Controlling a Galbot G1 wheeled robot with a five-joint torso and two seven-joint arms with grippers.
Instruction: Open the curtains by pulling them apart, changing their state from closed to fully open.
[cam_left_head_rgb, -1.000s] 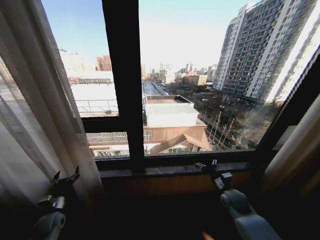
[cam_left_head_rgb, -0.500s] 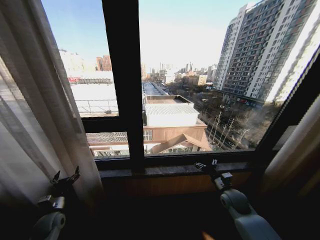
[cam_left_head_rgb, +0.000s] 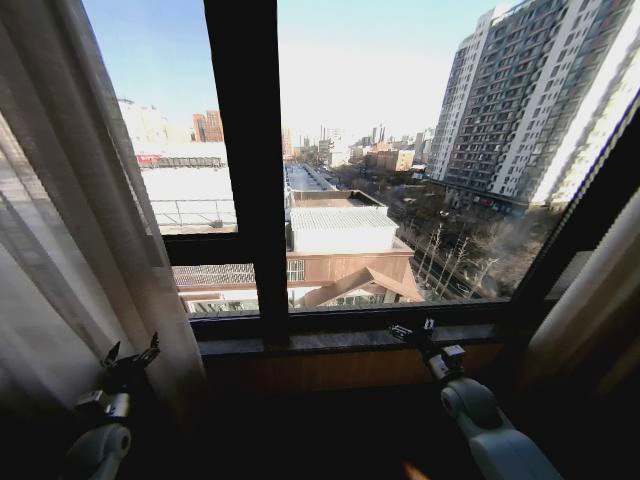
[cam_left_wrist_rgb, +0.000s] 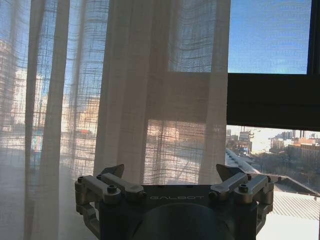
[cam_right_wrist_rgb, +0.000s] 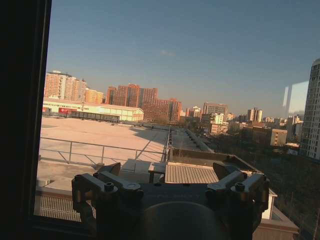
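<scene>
Across the head view nothing differs from the pictures of a second and half a second ago — both arms and both fabric panels sit exactly where they did. Two curtains (cam_left_head_rgb: 70, 250) show: one sheer pleated panel gathered at the left edge of the window, its folds running top to bottom with a slight lean toward the glass lower down, and a second strip of fabric at the far right (cam_left_head_rgb: 590, 300), slanting along the dark frame. Between them the window frame (cam_left_head_rgb: 245, 170) stands bare, with one thick upright bar splitting the glass into two panes over the city outside. Two grippers are in sight. Low at the left, the left gripper (cam_left_head_rgb: 131, 353) hangs just beside the inner edge of the left panel; its wrist view shows the fingers (cam_left_wrist_rgb: 112, 172) spread wide, gripping nothing, with the sheer cloth (cam_left_wrist_rgb: 125, 90) hanging ahead of them. Low at the right, the right gripper (cam_left_head_rgb: 411, 329) sits near the window sill (cam_left_head_rgb: 330, 340), fingers (cam_right_wrist_rgb: 111, 169) likewise wide apart and empty — facing open glass.
</scene>
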